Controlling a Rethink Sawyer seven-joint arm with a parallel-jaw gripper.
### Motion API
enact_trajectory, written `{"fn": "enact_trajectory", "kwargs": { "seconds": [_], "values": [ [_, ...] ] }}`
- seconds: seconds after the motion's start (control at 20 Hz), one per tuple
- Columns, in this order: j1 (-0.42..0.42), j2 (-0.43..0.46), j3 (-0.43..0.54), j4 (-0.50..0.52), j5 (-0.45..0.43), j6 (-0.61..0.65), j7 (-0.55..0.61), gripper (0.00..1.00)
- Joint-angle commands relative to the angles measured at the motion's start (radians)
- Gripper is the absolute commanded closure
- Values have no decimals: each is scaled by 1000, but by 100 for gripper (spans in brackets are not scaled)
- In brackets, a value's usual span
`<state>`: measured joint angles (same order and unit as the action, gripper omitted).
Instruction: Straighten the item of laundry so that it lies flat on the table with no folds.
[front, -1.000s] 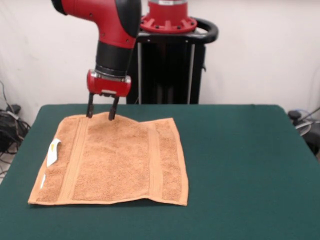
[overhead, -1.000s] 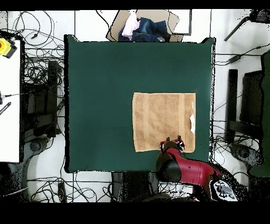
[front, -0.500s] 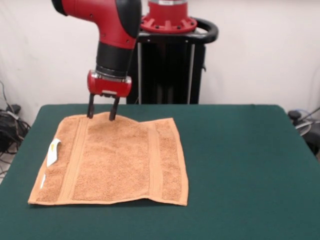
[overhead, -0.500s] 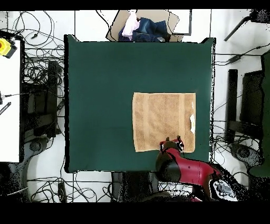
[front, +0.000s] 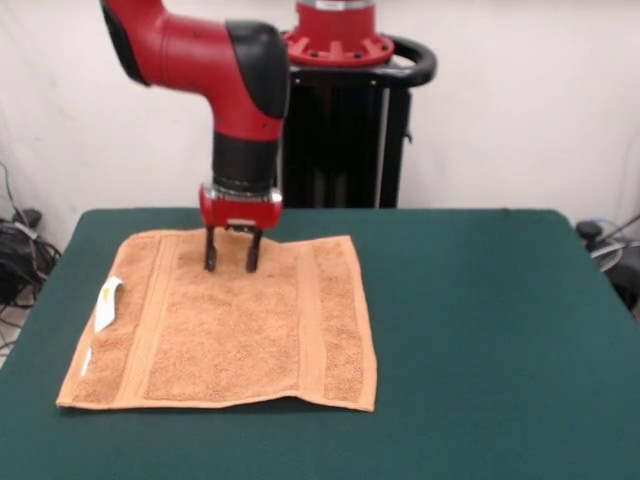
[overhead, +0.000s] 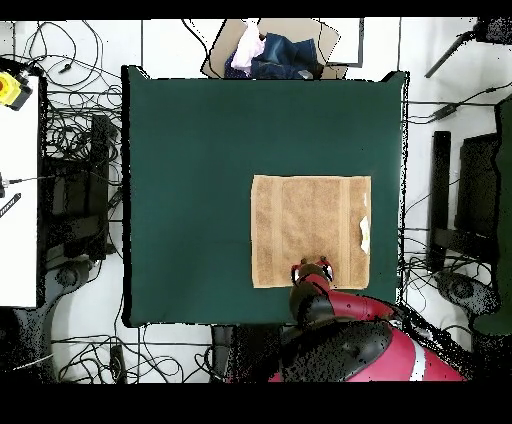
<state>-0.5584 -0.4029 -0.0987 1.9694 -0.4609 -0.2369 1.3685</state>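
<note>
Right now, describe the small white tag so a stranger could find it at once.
On the dark green table lies an orange-tan towel. In the front view, follow its left edge: the tag sticks up there, the larger of the two white things on the cloth.

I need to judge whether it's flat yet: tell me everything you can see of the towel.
The towel is orange-tan terry cloth, roughly square, with woven border bands near two opposite edges and a small white tag curling up from one side edge. It lies spread nearly flat on the green table, with no fold visible. The open claw stands with its tips at the cloth near the towel's robot-side edge.
</note>
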Motion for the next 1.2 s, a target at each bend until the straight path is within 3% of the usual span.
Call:
{"fn": "enact_trajectory", "kwargs": {
  "seconds": [0.05,0.65,0.8,1.2],
  "values": [
    [-15,132,148,-94,101,-24,258,0],
    [23,101,137,-94,163,70,239,0],
    [64,97,96,-109,157,133,192,0],
    [33,-55,74,0,76,96,169,0]
  ]
}}
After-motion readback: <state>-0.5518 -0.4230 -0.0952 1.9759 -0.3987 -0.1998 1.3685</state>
